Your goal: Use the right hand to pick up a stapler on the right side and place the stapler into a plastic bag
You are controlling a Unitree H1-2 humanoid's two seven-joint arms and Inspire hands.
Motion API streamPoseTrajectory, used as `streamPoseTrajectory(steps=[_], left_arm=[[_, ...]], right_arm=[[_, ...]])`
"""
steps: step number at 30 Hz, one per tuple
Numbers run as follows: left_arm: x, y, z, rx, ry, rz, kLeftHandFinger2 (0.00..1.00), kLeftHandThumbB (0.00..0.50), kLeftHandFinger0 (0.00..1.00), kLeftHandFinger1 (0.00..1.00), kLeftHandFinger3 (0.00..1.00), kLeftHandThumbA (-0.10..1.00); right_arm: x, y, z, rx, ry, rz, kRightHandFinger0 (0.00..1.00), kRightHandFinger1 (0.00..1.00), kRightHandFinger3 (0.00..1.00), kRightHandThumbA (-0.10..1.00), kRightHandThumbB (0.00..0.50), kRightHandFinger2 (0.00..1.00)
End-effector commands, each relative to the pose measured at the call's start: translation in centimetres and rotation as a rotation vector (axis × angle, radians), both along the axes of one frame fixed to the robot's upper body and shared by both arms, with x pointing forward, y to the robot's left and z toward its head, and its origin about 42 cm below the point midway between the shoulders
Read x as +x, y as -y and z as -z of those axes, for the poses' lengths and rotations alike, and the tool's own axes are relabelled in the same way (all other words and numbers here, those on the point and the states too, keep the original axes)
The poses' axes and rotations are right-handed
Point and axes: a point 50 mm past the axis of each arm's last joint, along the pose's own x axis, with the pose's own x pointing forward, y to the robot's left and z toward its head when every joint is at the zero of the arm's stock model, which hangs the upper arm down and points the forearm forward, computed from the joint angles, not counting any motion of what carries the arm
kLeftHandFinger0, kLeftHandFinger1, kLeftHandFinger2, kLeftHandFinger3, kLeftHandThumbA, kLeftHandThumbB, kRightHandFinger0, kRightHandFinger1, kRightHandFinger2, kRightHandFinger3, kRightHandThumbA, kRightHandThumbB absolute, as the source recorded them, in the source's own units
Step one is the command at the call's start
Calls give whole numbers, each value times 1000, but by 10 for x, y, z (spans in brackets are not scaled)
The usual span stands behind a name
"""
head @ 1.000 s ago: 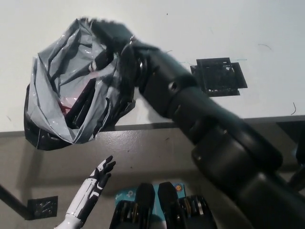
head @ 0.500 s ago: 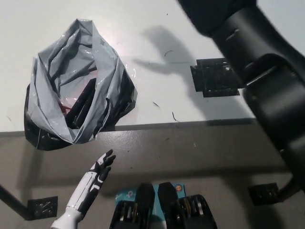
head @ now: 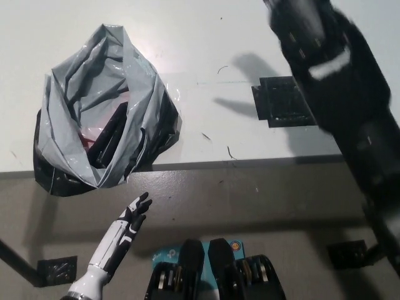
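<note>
The plastic bag [head: 75, 94] lies on the white table [head: 206, 37] at 10 o'clock. 1 long dark thing sits inside, likely the stapler [head: 106, 140], so the job looks done. The black right hand [head: 297, 19] is up at 1 o'clock, too blurry to tell its grip. The white left hand [head: 129, 220] rests at 7 o'clock, open, empty.

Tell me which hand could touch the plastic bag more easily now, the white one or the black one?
Left, probably. The white left hand is open just past the edge of the table, close to the plastic bag. The black right arm is up at the far right, its hand blurry.
</note>
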Motion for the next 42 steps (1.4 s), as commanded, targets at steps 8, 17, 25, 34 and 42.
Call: streamPoseTrajectory(steps=[8,17,25,34,42], left_arm=[[54,-5,-46,-9,170,-18,1000,500,1000,1000,1000,1000],[52,-6,-41,-2,161,-32,1000,500,1000,1000,1000,1000],[50,-8,-35,3,154,-40,1000,500,1000,1000,1000,1000],[43,-9,-32,6,150,-43,1000,500,1000,1000,1000,1000],[41,-8,-34,15,170,-44,1000,500,1000,1000,1000,1000]], right_arm=[[-322,143,84,326,378,-163,1000,1000,1000,890,283,1000],[-327,131,157,397,171,-53,1000,1000,1000,1000,278,1000],[-319,127,178,409,80,-41,1000,1000,1000,995,304,1000],[-321,131,182,416,57,-23,1000,1000,1000,1000,307,1000],[-322,138,177,406,75,-5,1000,1000,1000,989,316,1000]])
